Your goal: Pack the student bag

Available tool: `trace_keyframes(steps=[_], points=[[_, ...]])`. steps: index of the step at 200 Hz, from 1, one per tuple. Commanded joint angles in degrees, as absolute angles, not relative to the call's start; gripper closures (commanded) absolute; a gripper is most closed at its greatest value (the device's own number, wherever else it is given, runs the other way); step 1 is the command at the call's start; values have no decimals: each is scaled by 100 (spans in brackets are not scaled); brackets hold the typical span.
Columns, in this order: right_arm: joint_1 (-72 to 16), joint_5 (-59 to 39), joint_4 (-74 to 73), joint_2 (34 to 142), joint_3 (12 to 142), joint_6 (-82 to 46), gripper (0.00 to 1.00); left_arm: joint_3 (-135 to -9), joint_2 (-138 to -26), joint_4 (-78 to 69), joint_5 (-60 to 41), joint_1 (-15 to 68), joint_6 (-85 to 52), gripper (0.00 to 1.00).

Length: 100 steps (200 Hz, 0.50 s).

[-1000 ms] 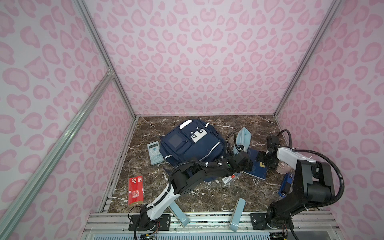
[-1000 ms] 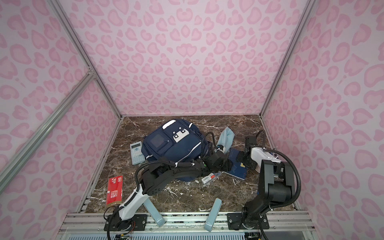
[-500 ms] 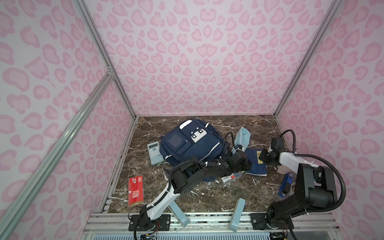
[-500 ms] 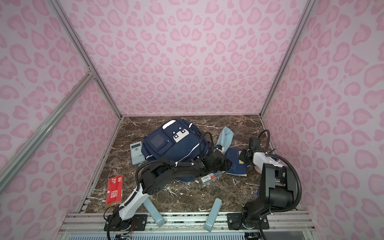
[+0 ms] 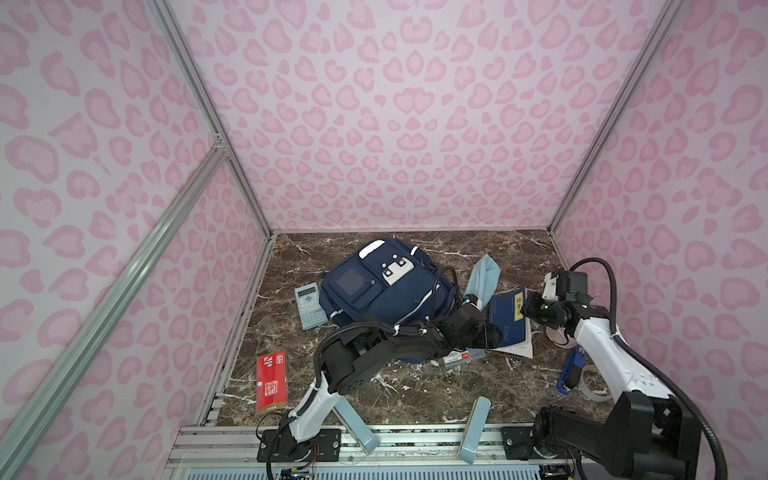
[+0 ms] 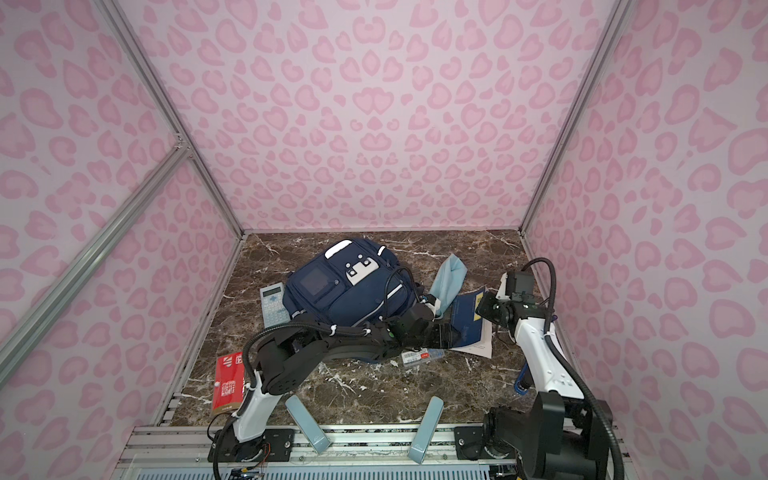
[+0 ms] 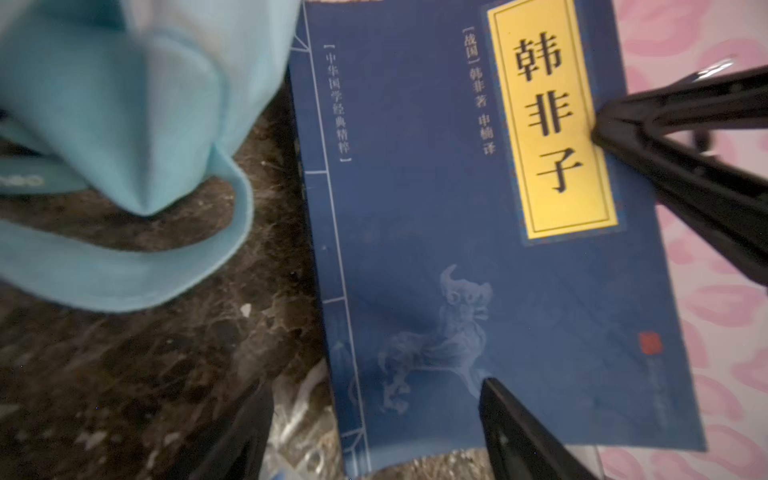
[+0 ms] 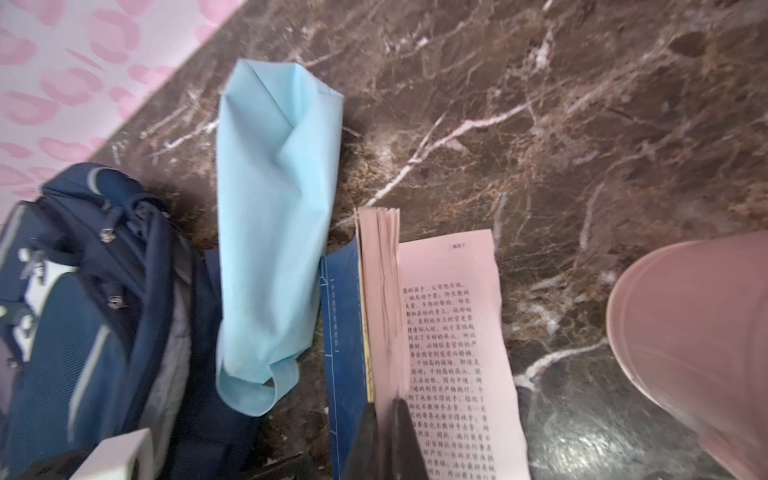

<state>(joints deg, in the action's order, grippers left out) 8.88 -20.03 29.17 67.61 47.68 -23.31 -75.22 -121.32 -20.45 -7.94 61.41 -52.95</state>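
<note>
The student bag (image 5: 386, 291) (image 6: 349, 291) lies flat at the back middle of the marble floor, a navy backpack with white stripes, and its side shows in the right wrist view (image 8: 83, 311). Right of it lies a blue book (image 5: 509, 316) (image 7: 457, 249) with a yellow title label. My left gripper (image 5: 492, 334) (image 7: 374, 395) stands open over the book's near end, one finger on each side of its spine edge. My right gripper (image 5: 528, 309) (image 8: 384, 409) is shut on the book's cover and top pages at the far edge, and a printed page (image 8: 449, 332) shows beneath.
A light-blue pouch (image 5: 482, 276) (image 8: 274, 232) lies between bag and book. A calculator (image 5: 309, 305) sits left of the bag and a red packet (image 5: 272, 380) at front left. A clear pen pack (image 5: 463, 356) lies under the left arm. A pink bowl (image 8: 698, 340) sits by the right wall.
My right gripper has shut on the book's edge and risen. My left gripper has opened wider over the book.
</note>
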Motion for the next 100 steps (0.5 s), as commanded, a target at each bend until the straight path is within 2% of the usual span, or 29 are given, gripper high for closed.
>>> trace_keyframes(steps=[1, 13, 52, 83, 100], points=[[918, -2773, 3219, 6368, 4866, -2366, 100, -6828, -11601, -3497, -1447, 6066, -5939, 17], [911, -3159, 3130, 6105, 4895, -2421, 100, -6392, -11314, -4183, -1661, 6064, -6266, 17], [695, -3596, 3265, 5538, 5250, -2663, 100, -5863, -10393, -3401, -1135, 6085, -5959, 15], [196, -3961, 2645, 5213, 5180, -3362, 100, -5103, -10002, -4283, -1003, 5928, -6113, 11], [-83, -4092, 2306, 5202, 5145, -3708, 100, -4999, -9817, -4086, -840, 5880, -5978, 7]])
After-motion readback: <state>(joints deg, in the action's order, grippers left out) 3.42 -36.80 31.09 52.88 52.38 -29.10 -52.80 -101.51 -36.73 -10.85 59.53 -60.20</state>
